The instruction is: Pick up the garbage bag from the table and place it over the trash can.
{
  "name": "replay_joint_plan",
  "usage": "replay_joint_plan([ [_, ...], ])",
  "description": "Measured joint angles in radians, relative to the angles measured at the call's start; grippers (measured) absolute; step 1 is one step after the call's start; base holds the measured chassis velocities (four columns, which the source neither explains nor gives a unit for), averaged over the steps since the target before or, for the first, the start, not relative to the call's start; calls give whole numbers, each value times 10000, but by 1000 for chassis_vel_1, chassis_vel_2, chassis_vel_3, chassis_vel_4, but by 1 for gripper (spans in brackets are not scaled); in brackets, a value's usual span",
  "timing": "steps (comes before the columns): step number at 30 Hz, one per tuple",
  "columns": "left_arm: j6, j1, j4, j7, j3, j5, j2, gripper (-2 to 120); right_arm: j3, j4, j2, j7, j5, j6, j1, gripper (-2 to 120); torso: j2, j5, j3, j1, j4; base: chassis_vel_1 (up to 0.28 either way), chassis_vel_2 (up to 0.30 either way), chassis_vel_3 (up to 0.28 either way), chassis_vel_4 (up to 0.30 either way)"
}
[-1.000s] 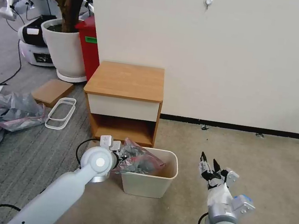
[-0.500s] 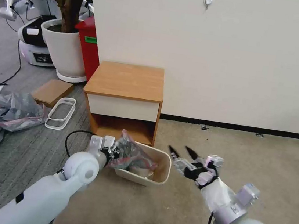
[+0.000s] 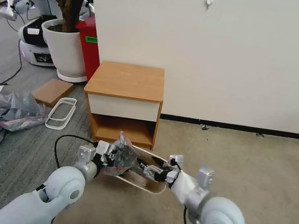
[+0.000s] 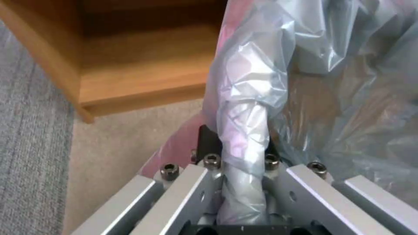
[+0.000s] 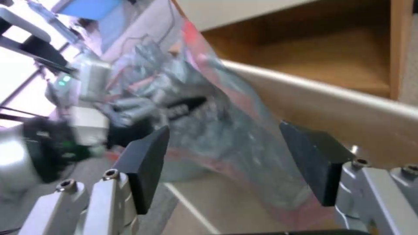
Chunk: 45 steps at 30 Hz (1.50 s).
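My left gripper [image 3: 111, 155] is clamping a twisted neck of the garbage bag [image 3: 124, 156], a thin translucent grey plastic bag with a pinkish-red band along its rim. The bag is bunching in crinkled folds at the near-left rim of the trash can [image 3: 146, 187], a small cream-beige plastic bin that is tilting steeply, its mouth toward me. My right gripper [image 3: 149, 168] is reaching into the bin's mouth with fingers spread wide, pointing at the bag.

The left wrist view is showing the bag [image 4: 244, 130] rolled into a tight rope between my left fingers [image 4: 209, 182], detail hidden in the head view. The right wrist view is showing my dark right pads [image 5: 146, 163] apart on either side of the bag [image 5: 226, 130], not touching it, with the bin's rim [image 5: 331, 93] behind.

The bin is resting on beige carpet [image 3: 253, 167] in front of the table [image 3: 127, 83], a small boxy nightstand with an orange-brown wooden top, white drawer front and lower shelf, standing against a white wall [image 3: 238, 57].
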<state>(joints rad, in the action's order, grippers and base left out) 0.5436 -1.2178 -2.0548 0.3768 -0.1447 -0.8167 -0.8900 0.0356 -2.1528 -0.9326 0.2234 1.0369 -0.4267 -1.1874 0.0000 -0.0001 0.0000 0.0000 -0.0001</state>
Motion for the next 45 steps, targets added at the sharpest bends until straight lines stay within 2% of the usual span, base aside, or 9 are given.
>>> replay_joint_plan([
  [11,-133,-187,-265,-117,-171,72,67,1,660,890,-144,583,-97,-25,737,67,0,1,0,0,1,0,0,0,0],
  [22,-170,-237,-489,-149,-169,95,35,1,1131,1454,-163,607,-448,-14,1114,64,0,1,0,0,1,0,0,0,0],
  [26,-170,-266,-494,-149,-170,94,-5,1,1266,1476,-173,633,-492,8,1183,47,0,2,0,0,1,0,0,0,0],
  [27,-170,-266,-494,-149,-170,94,-5,1,1266,1476,-173,633,-492,8,1183,47,0,2,0,0,1,0,0,0,0],
  [29,-170,-269,-494,-146,-167,94,-43,1,1335,1485,-180,633,-542,21,1199,36,0,1,0,0,1,0,0,0,0],
  [30,-170,-269,-494,-146,-167,94,-43,1,1335,1485,-180,633,-542,21,1199,36,0,1,0,0,1,0,0,0,0],
  [33,-167,-275,-494,-138,-154,94,-64,1,1413,1496,-203,633,-567,41,1228,21,0,1,0,0,1,0,0,0,0],
  [40,-163,-288,-489,-133,-136,93,-97,1,1463,1531,-221,627,-657,211,1260,2,0,1,0,0,1,0,0,0,0],
  [45,-155,-291,-430,-130,-82,91,-102,1,1431,1455,-229,584,-691,437,1193,0,0,2,0,0,1,0,0,0,0],
])
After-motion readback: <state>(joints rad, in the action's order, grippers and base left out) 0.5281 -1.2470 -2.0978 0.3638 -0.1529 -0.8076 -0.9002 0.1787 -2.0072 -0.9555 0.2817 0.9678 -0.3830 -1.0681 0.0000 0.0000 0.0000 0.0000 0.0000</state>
